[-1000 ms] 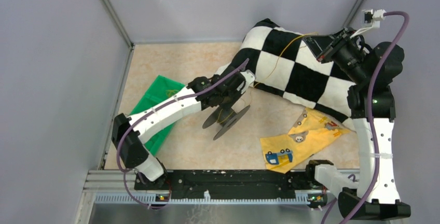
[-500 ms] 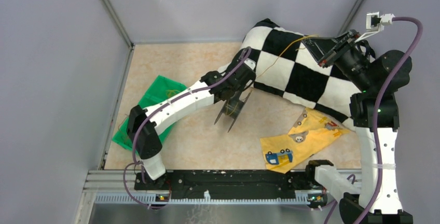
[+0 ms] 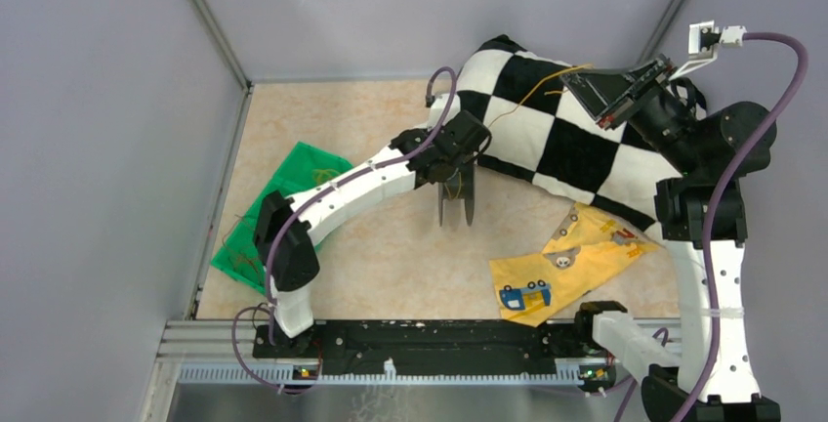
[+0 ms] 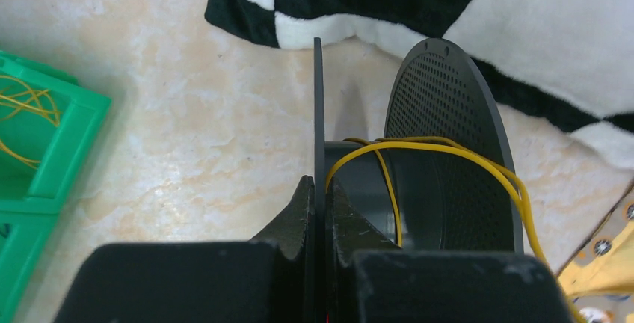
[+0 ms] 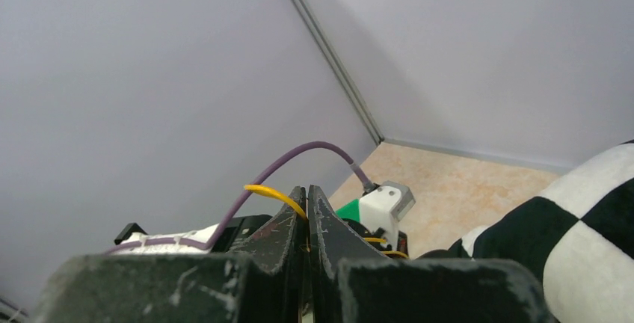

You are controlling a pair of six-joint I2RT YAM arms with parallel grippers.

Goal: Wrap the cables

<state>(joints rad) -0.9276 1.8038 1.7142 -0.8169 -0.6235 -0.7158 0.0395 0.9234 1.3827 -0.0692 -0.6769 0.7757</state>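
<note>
My left gripper [image 3: 455, 180] is shut on the near flange of a black spool [image 3: 456, 203], held upright above the floor; in the left wrist view my left gripper [image 4: 317, 188] pinches that thin flange [image 4: 317, 106]. The thin yellow cable [image 4: 437, 151] loops loosely round the spool's hub. The cable [image 3: 522, 102] runs up over the checkered cushion to my right gripper [image 3: 574, 76], raised at the back right. In the right wrist view my right gripper [image 5: 307, 196] is shut on the cable [image 5: 273, 193], which sticks out left of the fingers.
A black-and-white checkered cushion [image 3: 566, 144] lies at the back right. A green tray [image 3: 283, 209] with more yellow wire lies on the left under my left arm. A yellow printed cloth [image 3: 566, 261] lies at the front right. Grey walls enclose the floor.
My left gripper has moved back and turned the spool from tilted to upright. My right gripper has lifted and drawn slightly left with the cable.
</note>
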